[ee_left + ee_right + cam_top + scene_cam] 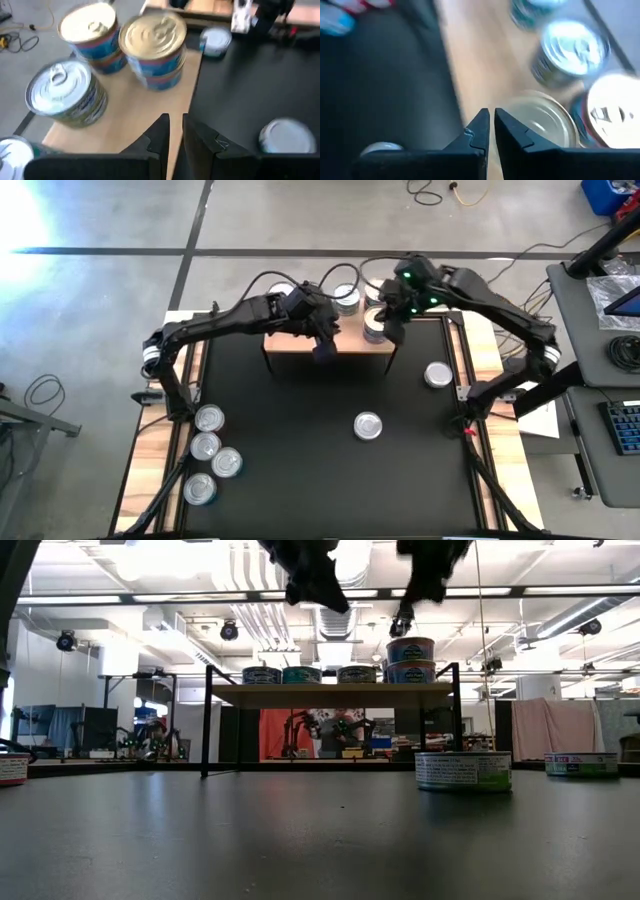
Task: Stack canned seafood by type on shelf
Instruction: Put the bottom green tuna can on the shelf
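While both arms are hanging over the shelf (300, 362) at the far edge of the table (165, 442), no can is being held. The left gripper (174, 131) is hovering over the shelf's front edge with its fingers almost touching and nothing between them. The right gripper (491, 127) is floating above the right end of the shelf, over the stacked cans (410, 660), fingers pinched together and holding nothing too.

Several cans are sitting on the shelf already, some in stacks of two. So it looks like a pause between cans.

More cans are waiting on the table: four (210, 452) near the left edge, one (368, 425) in the middle and one (438, 374) near the right edge. Next, an arm probably needs to pull back, open wide and go down on one of those. The arms are close together, so they could bump each other or the stacks.
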You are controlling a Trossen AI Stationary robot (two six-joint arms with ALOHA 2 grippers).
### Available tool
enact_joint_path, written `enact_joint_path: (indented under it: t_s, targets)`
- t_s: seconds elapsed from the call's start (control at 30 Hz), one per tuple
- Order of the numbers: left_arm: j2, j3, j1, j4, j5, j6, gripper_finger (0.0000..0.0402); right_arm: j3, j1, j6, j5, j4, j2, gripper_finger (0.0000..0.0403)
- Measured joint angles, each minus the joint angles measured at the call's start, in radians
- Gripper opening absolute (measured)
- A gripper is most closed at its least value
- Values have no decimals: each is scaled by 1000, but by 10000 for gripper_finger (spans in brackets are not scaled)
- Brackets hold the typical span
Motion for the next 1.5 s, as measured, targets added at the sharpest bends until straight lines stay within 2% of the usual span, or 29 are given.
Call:
enact_joint_path:
  t_s: [0.2,0.3,0.47,0.67,0.87,0.97,1.1,1.2,1.27,1.4,1.5]
  targets:
    - [-4,-24,-78,-1,59,-34,39,-25,120,31,-24,-4,-136,10]
    - [-4,-53,-140,-50,47,-28,39,-87,198,176,-24,2,-203,9]
    - [-6,-119,-218,-39,-59,10,39,-269,339,435,13,84,-297,9]
    - [-4,-219,-291,66,-21,-58,39,-518,503,815,155,144,-337,12]
    - [-2,-415,-367,361,-8,-116,39,-726,677,1153,400,164,-287,13]
    - [-4,-474,-411,391,-22,-157,39,-775,730,1317,446,178,-248,13]
    - [-32,-530,-485,392,-107,-200,39,-794,763,1433,449,178,-165,13]
    - [-44,-562,-536,379,-173,-202,39,-794,778,1439,450,208,-77,12]
    - [-44,-577,-562,328,-180,-198,39,-794,788,1439,454,254,-8,12]
    - [-48,-605,-594,185,-182,-199,39,-794,801,1444,427,417,118,12]
    - [-57,-657,-607,123,-183,-252,39,-787,803,1457,315,641,190,12]
